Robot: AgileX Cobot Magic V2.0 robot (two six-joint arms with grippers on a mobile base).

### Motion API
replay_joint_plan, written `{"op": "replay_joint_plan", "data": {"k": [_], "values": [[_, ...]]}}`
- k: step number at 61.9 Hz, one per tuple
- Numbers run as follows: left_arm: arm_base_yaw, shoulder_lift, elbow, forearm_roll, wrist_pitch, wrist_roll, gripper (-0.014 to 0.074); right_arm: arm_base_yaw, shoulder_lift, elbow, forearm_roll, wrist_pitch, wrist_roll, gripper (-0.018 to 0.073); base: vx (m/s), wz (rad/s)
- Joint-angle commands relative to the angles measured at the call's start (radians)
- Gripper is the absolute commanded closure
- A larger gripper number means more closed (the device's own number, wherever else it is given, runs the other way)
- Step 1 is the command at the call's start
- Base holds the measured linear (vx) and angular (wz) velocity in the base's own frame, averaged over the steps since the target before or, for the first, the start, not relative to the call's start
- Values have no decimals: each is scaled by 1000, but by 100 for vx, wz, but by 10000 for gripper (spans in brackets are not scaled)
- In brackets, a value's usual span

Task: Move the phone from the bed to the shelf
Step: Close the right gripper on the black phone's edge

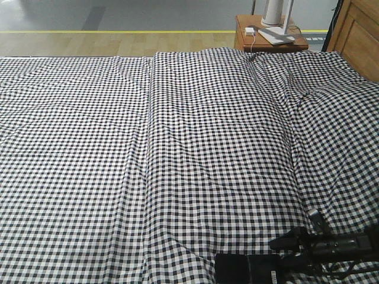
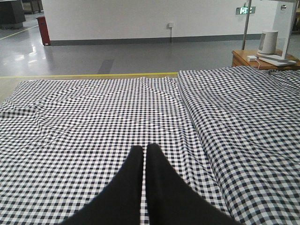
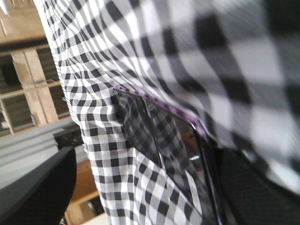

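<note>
Bed (image 1: 177, 148) fills nearly the whole front view, checked cloth wide open and bare to left and centre, long folds running front to back. Far edge of bed meets floor (image 2: 117, 56) with a yellow line (image 2: 93, 75) along it. Small brown table (image 1: 243, 36) sits at the far right corner with white items on top. Wooden headboard (image 1: 361, 35) stands along the right side.

Phone (image 1: 246, 269) lies flat on the cloth at the near edge, right of centre, cut off by the bottom of the frame. It is black and glossy, with a white sticker (image 1: 273, 276) near its right end. In the right wrist view its screen mirrors the checks and a purplish-pink rim runs along 1 side.

Right gripper (image 3: 147, 159) is spread wide with the phone between its 2 fingers. The right-hand finger (image 3: 253, 187) is just beside the rim, the other well apart. No clamp seen.

Left gripper (image 2: 144, 152) hangs over bare cloth, fingers pressed together, nothing held.

Right wrist view is tilted and blurred. Pale wood boards (image 3: 28, 84) show at its left, but I cannot tell what they belong to. The right arm is only partly in the front view.
</note>
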Motion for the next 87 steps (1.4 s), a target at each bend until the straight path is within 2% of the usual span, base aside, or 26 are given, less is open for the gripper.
{"op": "replay_joint_plan", "data": {"k": [1, 18, 40, 49, 60, 70, 82, 87], "values": [[0, -7, 7, -9, -73, 0, 595, 26, -51, -28, 14, 67, -19, -35, 0, 0], [0, -7, 7, -9, -73, 0, 595, 69, -51, -31, -19, 57, -6, -35, 0, 0], [0, -7, 7, -9, -73, 0, 595, 155, -51, -31, -15, 125, 2, -35, 0, 0], [0, -7, 7, -9, -73, 0, 595, 154, -51, -31, -16, 127, 2, -13, 0, 0], [0, -7, 7, -9, -73, 0, 595, 153, -51, -31, -35, 134, 2, 101, 0, 0], [0, -7, 7, -9, -73, 0, 595, 153, -51, -31, -36, 134, -16, 297, 0, 0], [0, -7, 7, -9, -73, 0, 595, 153, -51, -31, -35, 133, -24, 576, 0, 0], [0, -7, 7, -9, -73, 0, 595, 153, -51, -31, -35, 134, -29, 571, 0, 0]]}}
